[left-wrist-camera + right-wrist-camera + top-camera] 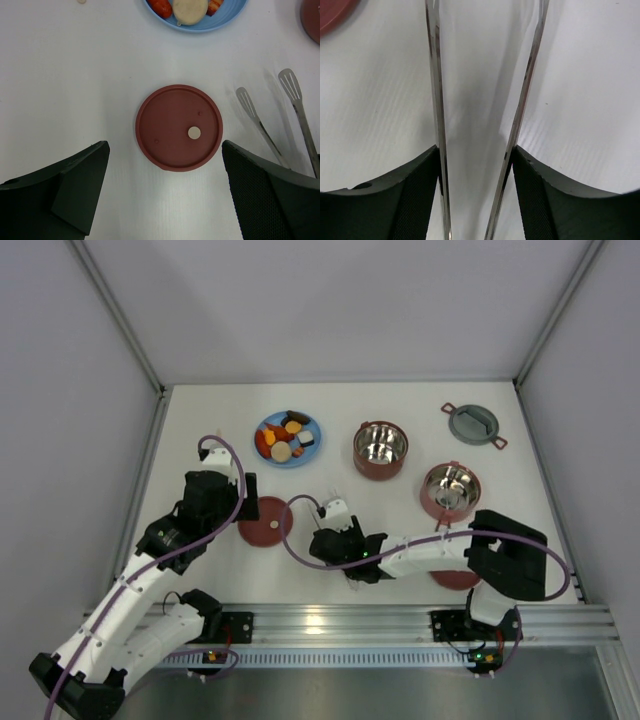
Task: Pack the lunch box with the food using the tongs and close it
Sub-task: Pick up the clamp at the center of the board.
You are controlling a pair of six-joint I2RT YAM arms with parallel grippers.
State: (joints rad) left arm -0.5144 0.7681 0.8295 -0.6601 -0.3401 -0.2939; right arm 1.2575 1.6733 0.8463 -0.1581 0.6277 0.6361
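The silver tongs (435, 90) are held just above the table with both slim arms running between my right gripper's (476, 160) fingers. Each pad presses on the outside of an arm, so it is shut on the tongs. From above, the tongs' tips (333, 506) point away from the right gripper (347, 543). Two dark-red lunch box bowls (380, 449) (450, 490) stand open at the right. The food (287, 438) lies on a light-blue plate (311, 426). My left gripper (165, 195) hangs open over a flat dark-red lid (179, 127).
The grey two-eared cover (472, 424) lies at the back right. A second dark-red lid (455, 579) is partly hidden under the right arm. The tongs' flat tips (247, 101) lie right of the lid in the left wrist view. White walls enclose the table.
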